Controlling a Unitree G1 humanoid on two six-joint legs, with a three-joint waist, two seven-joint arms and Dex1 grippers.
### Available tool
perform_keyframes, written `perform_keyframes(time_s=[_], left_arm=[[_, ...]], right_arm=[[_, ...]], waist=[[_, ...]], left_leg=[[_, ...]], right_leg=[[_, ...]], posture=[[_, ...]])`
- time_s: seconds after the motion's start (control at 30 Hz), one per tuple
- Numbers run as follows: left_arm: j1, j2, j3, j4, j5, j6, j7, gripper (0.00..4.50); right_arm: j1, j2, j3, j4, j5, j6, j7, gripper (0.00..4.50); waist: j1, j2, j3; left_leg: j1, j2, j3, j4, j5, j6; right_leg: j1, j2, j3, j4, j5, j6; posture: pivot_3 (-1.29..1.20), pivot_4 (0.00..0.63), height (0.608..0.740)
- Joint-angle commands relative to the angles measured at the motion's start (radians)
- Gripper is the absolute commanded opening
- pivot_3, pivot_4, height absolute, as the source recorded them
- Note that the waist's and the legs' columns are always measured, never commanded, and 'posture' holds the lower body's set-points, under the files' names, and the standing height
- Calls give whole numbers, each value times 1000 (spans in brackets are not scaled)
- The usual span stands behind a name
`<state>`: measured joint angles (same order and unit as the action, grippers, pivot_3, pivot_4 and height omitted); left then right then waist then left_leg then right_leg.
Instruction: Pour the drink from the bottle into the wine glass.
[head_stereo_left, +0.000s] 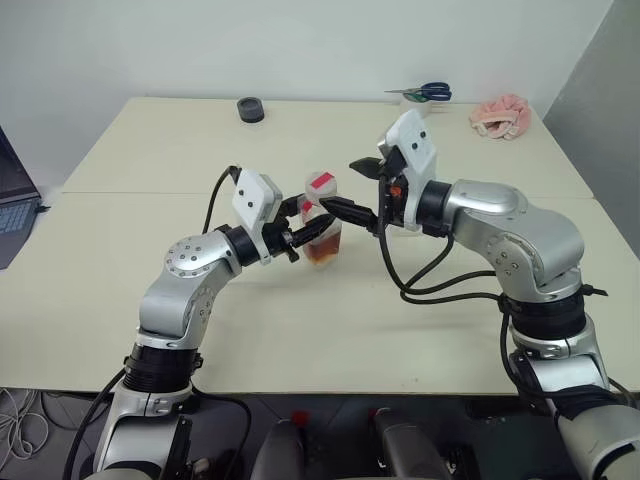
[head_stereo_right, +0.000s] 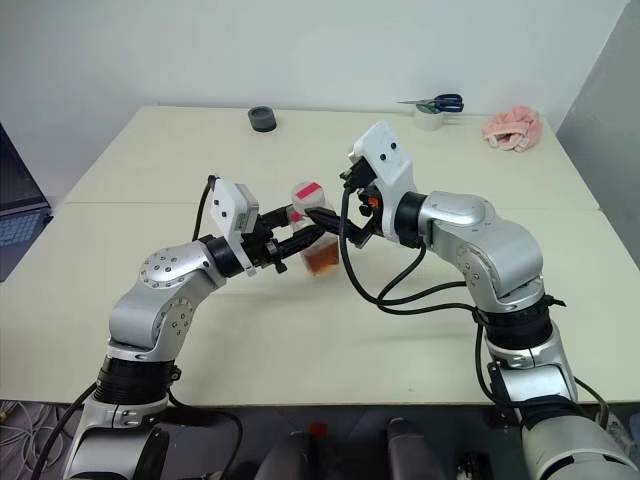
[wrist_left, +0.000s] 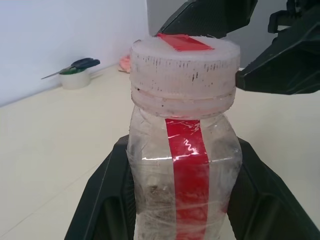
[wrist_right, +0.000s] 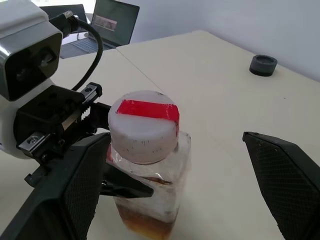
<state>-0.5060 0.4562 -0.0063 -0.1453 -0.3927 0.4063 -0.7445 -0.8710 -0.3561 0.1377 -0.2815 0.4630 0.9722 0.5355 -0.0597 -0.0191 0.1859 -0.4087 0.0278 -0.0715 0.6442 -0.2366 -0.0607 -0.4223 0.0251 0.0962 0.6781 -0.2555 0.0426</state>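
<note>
With the left hand (head_stereo_left: 305, 232) clamped on the small clear plastic bottle (head_stereo_left: 322, 228) standing on the tabletop (head_stereo_left: 150, 180), the wide-open right hand (head_stereo_left: 352, 187) should close squarely round its pale red-taped cap (wrist_right: 144, 126) before twisting.

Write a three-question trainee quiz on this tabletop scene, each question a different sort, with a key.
1. True or false: the left pincer is clamped on the bottle.
2. The bottle's cap is: A) off B) on C) hidden.
3. Fill in: the right pincer stands ___ around the cap.

Key: 1 true; 2 B; 3 open.
</note>
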Motion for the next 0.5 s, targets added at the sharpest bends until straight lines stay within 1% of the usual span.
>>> perform_keyframes(time_s=[0.03, 0.27, 0.37, 0.5], left_arm=[[-23, 1, 22, -30, -7, -24, 3, 1904], [-23, 0, 21, -31, -9, -24, 6, 1904], [-21, -1, 21, -32, -10, -24, 7, 1904], [-20, -1, 21, -32, -10, -25, 8, 1904]], right_arm=[[2, 19, -28, -46, 23, 9, -14, 4500], [-6, 64, -30, -36, 25, 15, -57, 4500], [-14, 76, -32, -17, 20, 9, -73, 3972], [-18, 84, -23, 0, 11, 1, -86, 2613]], waist=[[0, 0, 0], [0, 0, 0], [0, 0, 0], [0, 0, 0]], left_leg=[[0, 0, 0, 0, 0, 0], [0, 0, 0, 0, 0, 0], [0, 0, 0, 0, 0, 0], [0, 0, 0, 0, 0, 0]], right_leg=[[0, 0, 0, 0, 0, 0], [0, 0, 0, 0, 0, 0], [0, 0, 0, 0, 0, 0], [0, 0, 0, 0, 0, 0]], posture=[[0, 150, 740], [0, 150, 740], [0, 150, 740], [0, 150, 740]])
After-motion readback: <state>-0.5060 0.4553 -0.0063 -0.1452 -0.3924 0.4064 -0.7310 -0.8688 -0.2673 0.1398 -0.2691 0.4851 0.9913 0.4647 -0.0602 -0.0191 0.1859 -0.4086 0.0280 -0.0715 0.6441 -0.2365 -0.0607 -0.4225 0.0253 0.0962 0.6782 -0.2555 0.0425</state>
